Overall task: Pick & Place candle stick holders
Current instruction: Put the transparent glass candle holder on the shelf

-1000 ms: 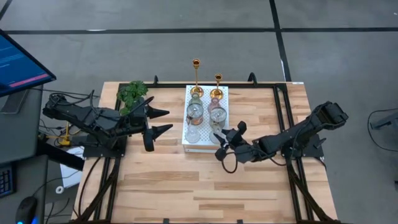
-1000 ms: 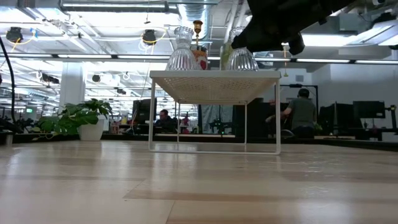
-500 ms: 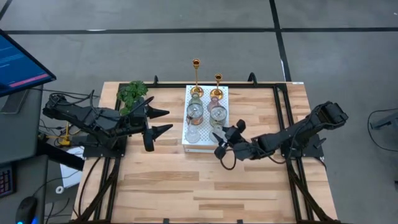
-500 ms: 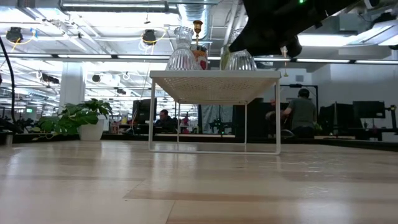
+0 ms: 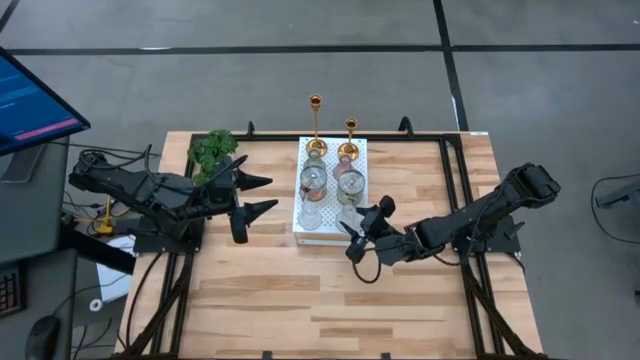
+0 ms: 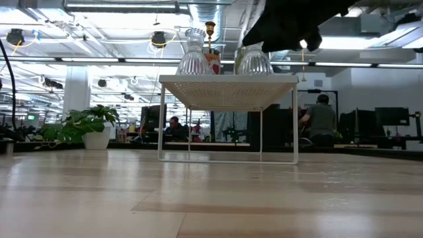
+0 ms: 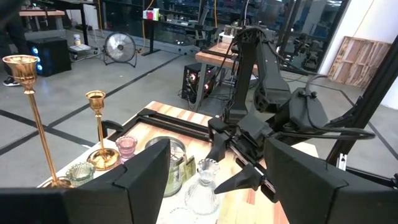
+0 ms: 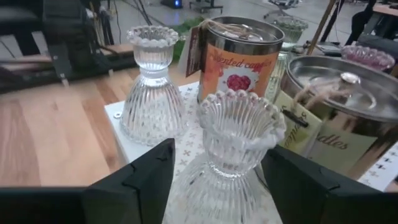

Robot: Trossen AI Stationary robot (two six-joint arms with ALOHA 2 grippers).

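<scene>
The right gripper [image 8: 214, 186] is spread wide, with the nearer ribbed clear glass holder [image 8: 231, 152] standing between its two dark fingers [image 8: 134, 186] and nothing held yet. This holder sits at the near edge of the white dotted riser board [image 5: 305, 232], on the right arm's side. From the shape, it looks best taken at the narrow waist under the flared scalloped rim; the glass is stiff, smooth and likely slippery, fairly heavy for its size and breakable, so a firm but gentle squeeze low on the neck seems wise. The ribs may give the pads some bite.

Just beside it stands a second ribbed clear glass holder [image 8: 151, 87]. Behind the pair are two lidded candle tins with tags, one with an orange label [image 8: 239, 59] and one silvery [image 8: 336, 106]. Past those sit a small pinkish glass cup [image 7: 126, 148] and a greenish one [image 7: 79, 173]. At the far end of the board rise the two slim gold candlesticks [image 5: 316, 125] on round bases.

The left gripper [image 5: 262, 194] waits well apart, jaws parted and empty, near the leafy plant [image 5: 212, 150]
</scene>
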